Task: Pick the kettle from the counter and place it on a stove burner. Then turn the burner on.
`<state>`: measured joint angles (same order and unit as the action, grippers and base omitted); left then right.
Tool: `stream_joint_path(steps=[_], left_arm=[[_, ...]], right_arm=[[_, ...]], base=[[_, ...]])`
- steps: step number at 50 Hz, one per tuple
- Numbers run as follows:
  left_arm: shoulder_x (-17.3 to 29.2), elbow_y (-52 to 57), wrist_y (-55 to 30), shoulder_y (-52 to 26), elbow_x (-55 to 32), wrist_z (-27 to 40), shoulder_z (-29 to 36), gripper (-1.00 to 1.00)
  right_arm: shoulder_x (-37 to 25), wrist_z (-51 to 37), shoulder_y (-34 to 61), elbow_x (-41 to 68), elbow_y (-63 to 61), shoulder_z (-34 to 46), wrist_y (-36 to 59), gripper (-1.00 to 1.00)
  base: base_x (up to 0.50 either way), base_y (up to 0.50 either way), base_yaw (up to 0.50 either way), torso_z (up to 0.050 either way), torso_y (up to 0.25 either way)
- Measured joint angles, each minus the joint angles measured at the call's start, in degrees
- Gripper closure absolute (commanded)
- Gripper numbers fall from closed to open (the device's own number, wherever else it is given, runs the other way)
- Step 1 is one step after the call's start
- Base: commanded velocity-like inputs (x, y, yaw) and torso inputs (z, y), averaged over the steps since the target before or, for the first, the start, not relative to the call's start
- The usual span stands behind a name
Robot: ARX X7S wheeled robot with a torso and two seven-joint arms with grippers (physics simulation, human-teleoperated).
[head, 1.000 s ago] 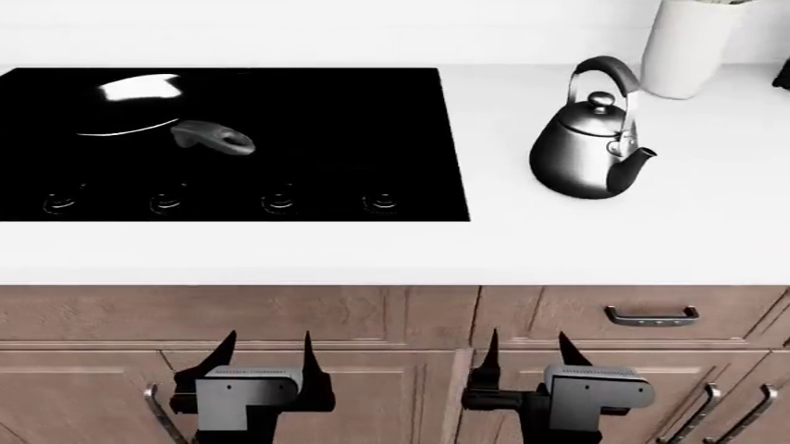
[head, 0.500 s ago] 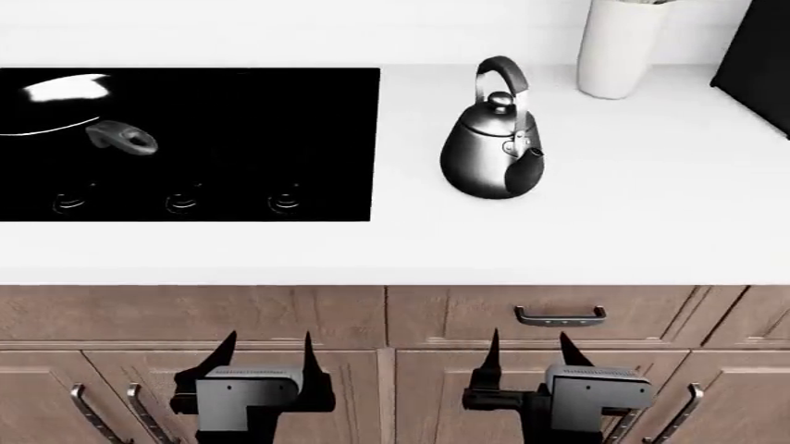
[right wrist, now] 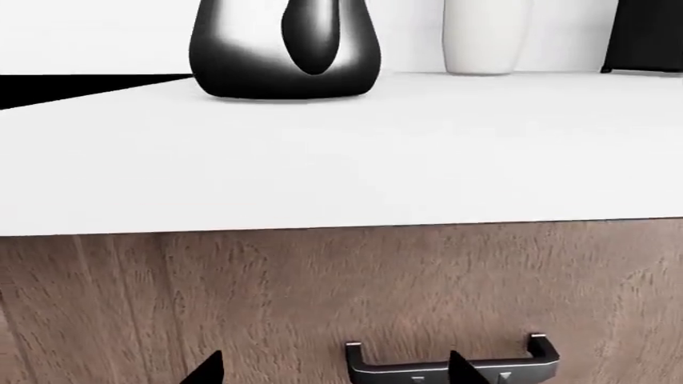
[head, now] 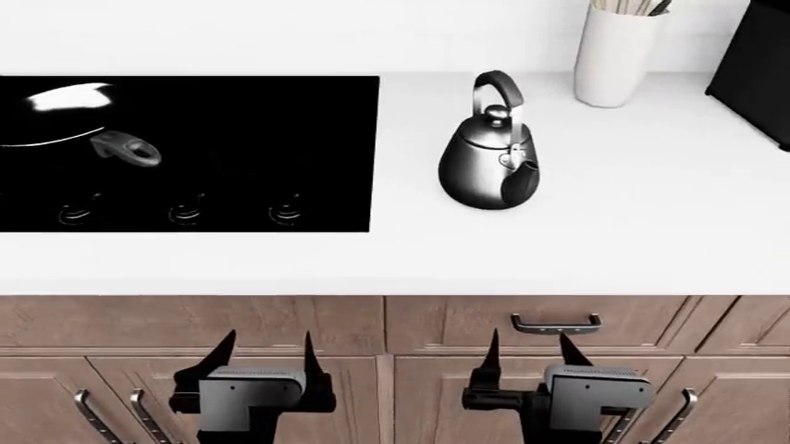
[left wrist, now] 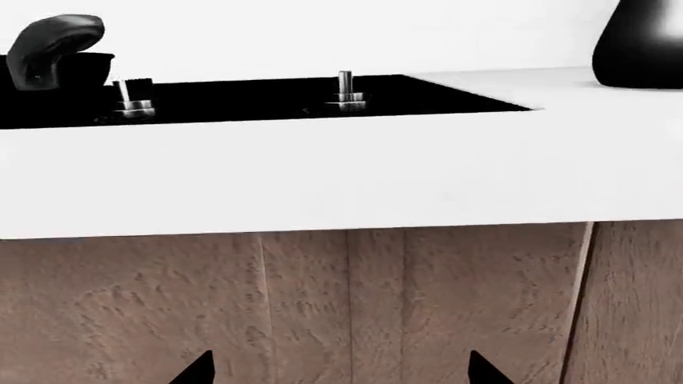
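Steel kettle (head: 486, 166) stands upright on the counter (head: 617, 231), spout toward the robot; both hands (head: 265, 356) (head: 528, 351) apart

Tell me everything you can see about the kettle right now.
The kettle is a small, rounded, shiny steel pot with a knobbed lid, a tall arched black handle and a short dark spout that points toward the robot. It stands upright on the white counter, just right of the black cooktop and in front of a white canister, apart from both. Nothing grips it; only the counter touches it. The right wrist view shows its lower body and spout.
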<state>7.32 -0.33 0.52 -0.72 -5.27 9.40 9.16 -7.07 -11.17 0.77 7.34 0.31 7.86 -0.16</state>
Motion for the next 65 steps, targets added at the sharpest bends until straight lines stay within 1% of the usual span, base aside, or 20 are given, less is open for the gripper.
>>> stream_joint_path(steps=[30, 35, 38, 41, 47, 50, 54, 60, 65], left_arm=[[1.23, 0.19, 0.07, 0.0, -1.05, 0.98, 1.61, -1.0], [1.69, 2.28, -1.18, 0.54, -1.77, 1.14, 1.59, -1.0], [2.61, 6.35, -3.08, 1.44, -2.12, 1.32, 1.57, -1.0], [3.94, 12.16, -6.17, 2.61, -2.65, 1.54, 1.42, -1.0], [6.8, 26.79, -20.39, 2.05, -9.42, 3.0, -2.04, -1.0], [8.45, 33.7, -28.15, 0.16, -13.93, 3.94, -4.69, -1.0], [10.31, 40.86, -39.33, -4.39, -21.36, 5.79, -9.1, -1.0], [12.67, 47.92, -52.75, -11.36, -31.03, 8.25, -14.01, -1.0], [14.02, 51.84, -61.4, -16.63, -38.3, 10.67, -17.71, -1.0]], right_arm=[[-1.14, -1.38, 0.15, 1.12, 0.04, 1.4, -0.12, -1.0], [-1.44, -2.27, -0.38, 1.12, -2.04, 1.3, 0.68, -1.0], [-2.19, -3.4, -1.59, 1.41, -8.25, 1.11, 4.21, -1.0], [-3.29, -4.57, -2.81, 2.13, -15.99, 0.93, 9.68, -1.0], [-5.86, -7.66, -3.34, 4.98, -33.15, 0.02, 25.69, -1.0], [-9.82, -13.95, -1.67, 12.81, -40.18, -1.13, 31.87, -1.0], [-18.92, -26.09, 3.62, 28.36, -46.78, 0.61, 34.67, -1.0], [-34.13, -42.5, 16.54, 46.31, -52.91, 11.63, 30.83, -1.0], [-44.2, -51.65, 27.11, 57.45, -55.83, 19.8, 27.05, -1.0]], base=[[0.0, 0.0, 0.0, 0.05, 0.0], [0.0, 0.0, 0.0, 0.007, 0.0], [0.0, 0.0, 0.0, 0.0, 0.0], [0.0, 0.0, 0.0, 0.0, 0.0], [0.0, 0.0, 0.0, 0.0, 0.0], [0.0, 0.0, 0.0, 0.0, 0.0], [0.0, 0.0, 0.0, 0.0, 0.0], [0.0, 0.0, 0.0, 0.0, 0.0], [0.0, 0.0, 0.0, 0.0, 0.0]])
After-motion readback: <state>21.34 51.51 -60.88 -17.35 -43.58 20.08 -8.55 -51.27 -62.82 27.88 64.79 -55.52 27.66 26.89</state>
